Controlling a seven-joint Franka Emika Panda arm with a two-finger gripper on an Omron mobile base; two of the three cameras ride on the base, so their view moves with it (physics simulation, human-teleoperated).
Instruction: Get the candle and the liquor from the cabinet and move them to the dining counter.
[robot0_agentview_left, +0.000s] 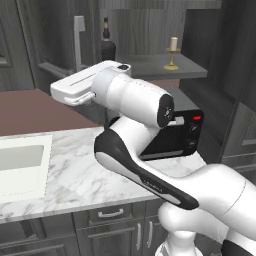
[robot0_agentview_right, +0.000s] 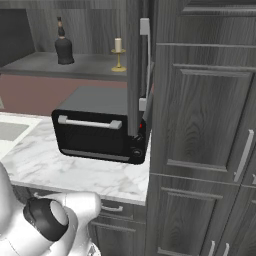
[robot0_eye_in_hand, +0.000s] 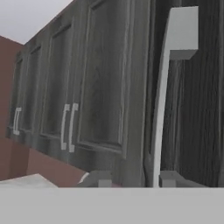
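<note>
White arm links (robot0_agentview_left: 150, 150) fill the foreground of the left base view, above a marble tabletop (robot0_agentview_left: 80, 170) carrying a black toaster oven (robot0_agentview_right: 100, 131). Beyond, the cabinet (robot0_agentview_right: 200, 100) stands open; on its shelf (robot0_agentview_right: 75, 65) the liquor (robot0_agentview_right: 63, 44) stands upright at the left and the candle (robot0_agentview_right: 118, 54) upright well to its right. In the hand view the tool (robot0_eye_in_hand: 131, 179) sits at a long silver door handle (robot0_eye_in_hand: 164, 109); whether its tips are spread or pinching, I cannot tell.
</note>
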